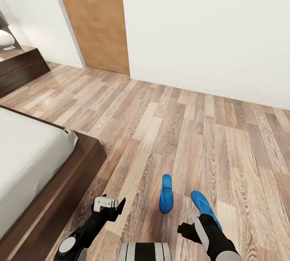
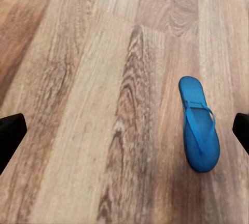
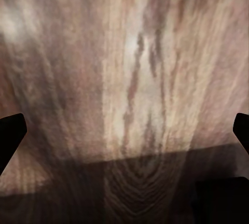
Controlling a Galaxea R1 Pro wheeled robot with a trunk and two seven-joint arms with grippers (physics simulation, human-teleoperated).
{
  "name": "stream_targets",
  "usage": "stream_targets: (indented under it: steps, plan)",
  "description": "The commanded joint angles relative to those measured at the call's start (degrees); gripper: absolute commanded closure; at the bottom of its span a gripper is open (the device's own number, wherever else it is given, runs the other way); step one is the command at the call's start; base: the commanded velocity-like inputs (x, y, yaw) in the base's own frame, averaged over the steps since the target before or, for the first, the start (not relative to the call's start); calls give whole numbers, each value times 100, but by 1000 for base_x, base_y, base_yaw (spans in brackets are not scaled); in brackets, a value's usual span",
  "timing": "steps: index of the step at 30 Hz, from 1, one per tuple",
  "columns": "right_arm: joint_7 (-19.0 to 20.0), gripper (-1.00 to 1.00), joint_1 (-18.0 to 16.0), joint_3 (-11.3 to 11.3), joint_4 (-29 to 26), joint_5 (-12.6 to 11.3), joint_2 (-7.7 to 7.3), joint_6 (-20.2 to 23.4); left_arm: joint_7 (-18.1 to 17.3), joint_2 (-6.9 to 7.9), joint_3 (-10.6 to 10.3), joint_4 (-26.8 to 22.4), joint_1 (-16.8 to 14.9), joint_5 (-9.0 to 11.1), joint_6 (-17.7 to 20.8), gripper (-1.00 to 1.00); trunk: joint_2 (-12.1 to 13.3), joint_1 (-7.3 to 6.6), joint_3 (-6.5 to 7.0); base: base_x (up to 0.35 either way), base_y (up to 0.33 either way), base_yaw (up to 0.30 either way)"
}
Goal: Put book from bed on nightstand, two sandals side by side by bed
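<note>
Both grippers, left (image 1: pixel 114 206) and right (image 1: pixel 188 228), hang wide open and empty. Two blue sandals (image 1: pixel 165 193) lie apart near the bed (image 1: pixel 76 164); I judge pairing them comes next.

sandals (image 1: pixel 165 194): bright blue, straps too
floor (image 1: pixel 181 132): light-brown wood planks, streaky darker grain
bed (image 1: pixel 24 152): off-white mattress, dark brown frame
door (image 1: pixel 94 19): tan wood
wall (image 1: pixel 209 23): plain white
nightstand (image 1: pixel 20 65): glossy dark brown
</note>
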Motion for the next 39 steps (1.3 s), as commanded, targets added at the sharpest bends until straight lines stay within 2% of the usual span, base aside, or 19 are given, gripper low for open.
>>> stream_targets:
  steps: [1, 22, 39]
  plan:
    - [-22, -100, -2, -26, -12, -15, 7, 22, -9, -4, 5, -7, -2, 61, 42, -100, -2, -1, -4, 0, 0, 0]
    - [-17, -100, -2, -26, -16, -20, 7, 10, 3, -3, -3, -12, -3, 63, 40, -100, -2, -1, -4, 6, 0, 0]
    - [-15, -100, -2, -18, -11, -24, 7, 10, 3, -7, -3, -12, -3, 63, 42, -100, -2, -1, -4, 184, 0, 0]
